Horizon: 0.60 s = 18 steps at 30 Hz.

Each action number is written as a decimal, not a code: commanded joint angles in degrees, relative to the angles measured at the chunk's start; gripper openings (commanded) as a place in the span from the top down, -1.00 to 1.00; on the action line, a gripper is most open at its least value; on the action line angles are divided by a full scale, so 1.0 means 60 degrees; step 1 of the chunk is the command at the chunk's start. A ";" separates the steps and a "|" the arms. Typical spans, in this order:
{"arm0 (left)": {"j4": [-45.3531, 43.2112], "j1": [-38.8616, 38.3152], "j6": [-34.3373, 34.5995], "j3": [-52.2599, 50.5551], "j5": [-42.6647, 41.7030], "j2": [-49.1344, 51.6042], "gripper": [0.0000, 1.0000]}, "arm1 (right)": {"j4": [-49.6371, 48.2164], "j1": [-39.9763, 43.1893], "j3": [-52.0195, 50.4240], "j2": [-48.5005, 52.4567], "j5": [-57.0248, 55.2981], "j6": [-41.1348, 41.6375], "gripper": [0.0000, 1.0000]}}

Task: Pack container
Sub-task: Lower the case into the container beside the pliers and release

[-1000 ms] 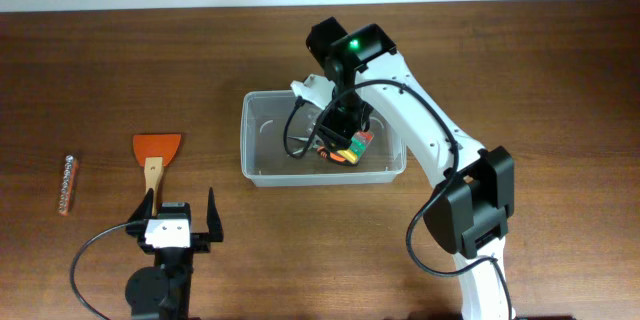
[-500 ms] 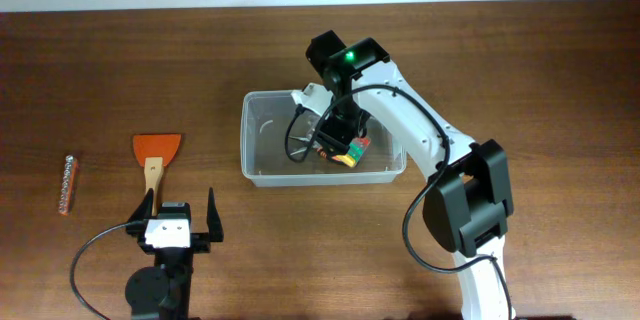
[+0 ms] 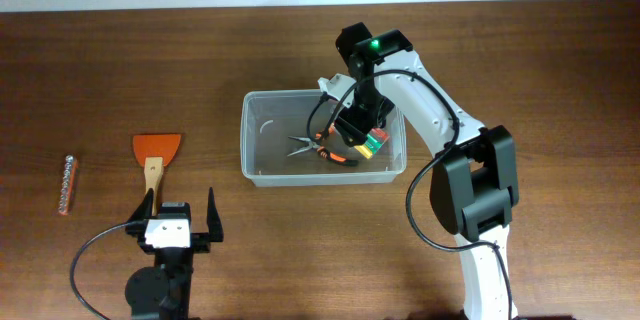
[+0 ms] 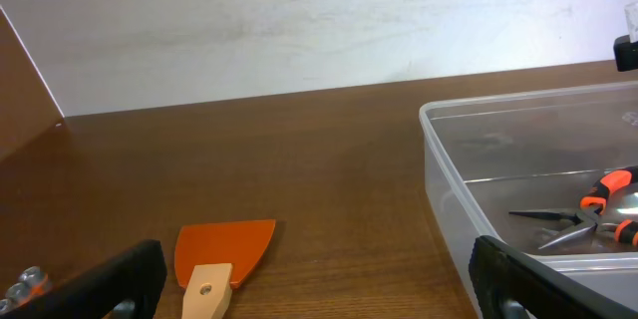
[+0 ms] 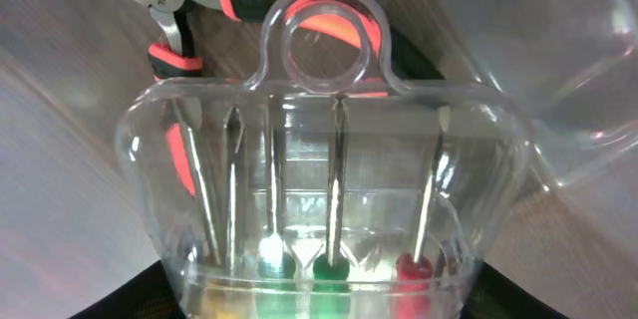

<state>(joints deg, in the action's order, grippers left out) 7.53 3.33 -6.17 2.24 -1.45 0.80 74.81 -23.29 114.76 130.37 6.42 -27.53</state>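
The container (image 3: 252,130) is a clear tub at the table's middle. Orange-and-black pliers (image 3: 320,148) lie on its floor. My right gripper (image 3: 364,132) is above the tub's right half, shut on a small clear case of coloured bits (image 3: 376,143). In the right wrist view the case (image 5: 329,189) fills the frame between my fingers, with the pliers (image 5: 189,5) beyond it and the right gripper (image 5: 324,304) at the bottom edge. My left gripper (image 3: 180,222) is open and empty near the front edge, just in front of the orange scraper (image 3: 157,148).
A short row of silver bits (image 3: 67,184) lies at the far left. In the left wrist view the scraper (image 4: 224,259) lies between my open fingers (image 4: 100,279), and the tub wall (image 4: 449,169) stands to the right.
My right gripper has moved to the right over the tub with the case, and the pliers on the tub floor now show. The left arm has not moved.
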 commanded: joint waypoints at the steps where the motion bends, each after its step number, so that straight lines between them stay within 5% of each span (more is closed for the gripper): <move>1: 0.0000 -0.0047 0.0091 -0.0058 0.0040 -0.0076 -0.98 | -0.0055 -0.0058 -0.0036 0.0091 0.0331 -0.0087 -0.37; 18: -0.0004 -0.0047 0.0091 -0.0058 0.0036 -0.0076 -0.98 | -0.0266 -0.0051 -0.0033 0.0113 0.0412 0.0109 -0.61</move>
<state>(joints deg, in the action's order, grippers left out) 7.53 3.33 -6.17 2.24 -1.45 0.80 73.32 -23.35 114.76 130.48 7.68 -27.55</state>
